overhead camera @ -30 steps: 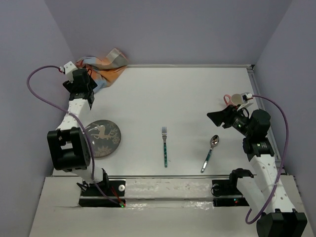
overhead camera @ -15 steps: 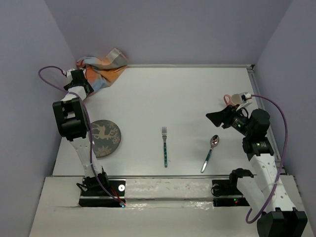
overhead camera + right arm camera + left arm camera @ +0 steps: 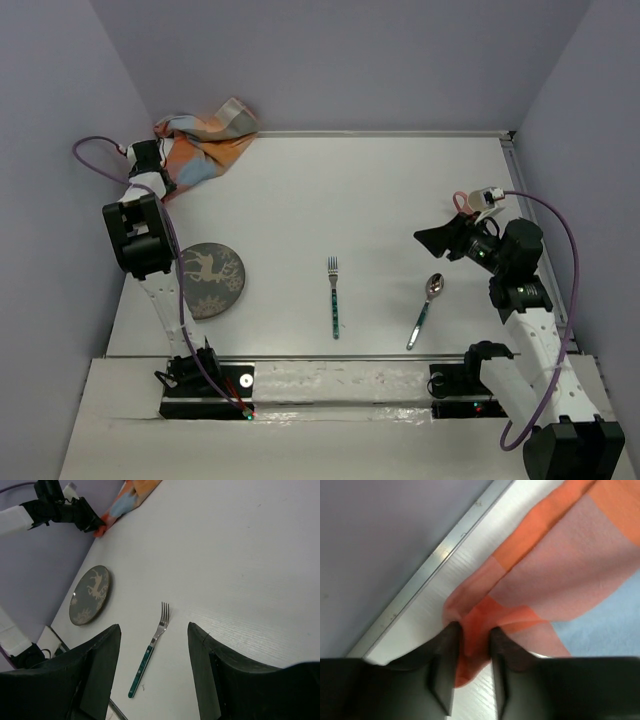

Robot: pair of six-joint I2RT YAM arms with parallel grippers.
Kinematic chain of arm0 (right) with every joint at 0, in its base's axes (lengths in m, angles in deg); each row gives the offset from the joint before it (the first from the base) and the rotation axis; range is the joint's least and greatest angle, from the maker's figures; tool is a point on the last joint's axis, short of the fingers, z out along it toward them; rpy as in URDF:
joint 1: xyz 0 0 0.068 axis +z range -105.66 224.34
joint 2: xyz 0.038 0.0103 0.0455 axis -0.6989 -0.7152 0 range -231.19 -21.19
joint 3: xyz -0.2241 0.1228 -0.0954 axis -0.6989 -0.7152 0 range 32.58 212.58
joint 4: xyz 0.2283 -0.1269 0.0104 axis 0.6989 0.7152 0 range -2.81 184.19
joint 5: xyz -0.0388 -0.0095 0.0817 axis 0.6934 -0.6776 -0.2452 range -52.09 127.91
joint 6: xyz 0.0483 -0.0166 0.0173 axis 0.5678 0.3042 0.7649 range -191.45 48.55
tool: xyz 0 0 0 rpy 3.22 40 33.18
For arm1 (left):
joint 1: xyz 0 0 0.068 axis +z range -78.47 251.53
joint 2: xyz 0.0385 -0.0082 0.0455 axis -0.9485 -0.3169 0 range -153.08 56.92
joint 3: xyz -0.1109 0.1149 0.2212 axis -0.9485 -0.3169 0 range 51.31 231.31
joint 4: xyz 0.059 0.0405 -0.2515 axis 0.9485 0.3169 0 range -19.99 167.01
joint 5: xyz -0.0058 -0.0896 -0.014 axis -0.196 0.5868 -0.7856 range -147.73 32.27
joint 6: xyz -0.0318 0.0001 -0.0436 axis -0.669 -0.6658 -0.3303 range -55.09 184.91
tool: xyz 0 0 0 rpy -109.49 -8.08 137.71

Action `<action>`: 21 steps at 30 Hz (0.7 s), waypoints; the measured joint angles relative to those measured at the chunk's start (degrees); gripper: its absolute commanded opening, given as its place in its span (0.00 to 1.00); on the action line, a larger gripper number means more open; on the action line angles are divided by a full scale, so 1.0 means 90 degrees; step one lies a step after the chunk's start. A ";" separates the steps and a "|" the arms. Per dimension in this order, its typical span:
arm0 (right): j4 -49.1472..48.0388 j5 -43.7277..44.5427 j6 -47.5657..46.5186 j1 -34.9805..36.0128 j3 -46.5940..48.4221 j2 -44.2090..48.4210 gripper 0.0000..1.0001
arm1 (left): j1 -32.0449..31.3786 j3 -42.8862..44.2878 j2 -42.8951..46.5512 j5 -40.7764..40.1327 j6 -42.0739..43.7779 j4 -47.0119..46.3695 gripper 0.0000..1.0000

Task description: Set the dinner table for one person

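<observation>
- The dinner table [image 3: 380, 190] is a white rectangular top that fills most of the overhead view, with a thin metal rail along its far and right edges
- A checkered cloth [image 3: 205, 135] in orange, blue and grey lies bunched in the upper left corner of the frame, part of it pushed up against the back wall
- The left gripper [image 3: 472, 640] sits at the lower left edge of that cloth; in the left wrist view its two dark fingers [image 3: 445, 652] are pressed together on a fold of orange fabric, just beside the rail
- The left arm reaches up along the left edge of the overhead frame, from its base at the bottom to the cloth
- A dark round plate [image 3: 205, 280] with a pale deer design lies flat at the lower left, partly hidden by the left arm
- A fork [image 3: 333, 297] with a green handle lies in the lower middle, its tines pointing to the top of the frame, well apart from the plate
- A spoon [image 3: 425, 308] with a matching handle lies to the right of the fork, slanted, with its bowl at the upper right
- The right gripper [image 3: 154, 629] hangs above the table at mid right, its fingers spread wide and holding nothing, above and apart from the spoon's bowl
</observation>
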 measured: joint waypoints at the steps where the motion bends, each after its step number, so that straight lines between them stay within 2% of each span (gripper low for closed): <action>1: -0.0002 -0.0005 0.0000 0.0005 0.0000 -0.0002 0.62 | 0.0000 0.0000 -0.0005 0.0044 -0.0019 0.0000 0.17; 3: 0.0000 -0.0022 0.0000 0.0005 0.0000 -0.0019 0.62 | 0.0000 0.0005 -0.0015 0.0097 -0.0046 -0.0002 0.00; 10: -0.0024 -0.0022 0.0000 0.0024 0.0000 -0.0024 0.62 | -0.0117 0.0000 -0.0022 0.0588 -0.0165 -0.0097 0.00; 13: -0.0109 -0.0036 0.0000 0.0051 0.0000 -0.0095 0.63 | -0.0389 -0.0012 0.0063 0.0967 -0.0415 -0.0170 0.00; 16: -0.0085 0.0022 -0.0070 0.0053 0.0022 -0.0202 0.63 | -0.0991 -0.0017 0.0347 0.1384 -0.0743 -0.0318 0.00; 21: 0.0039 0.0158 -0.0180 0.0053 0.0114 -0.0296 0.63 | -0.2788 -0.0017 0.1195 0.1972 -0.1501 -0.1171 0.00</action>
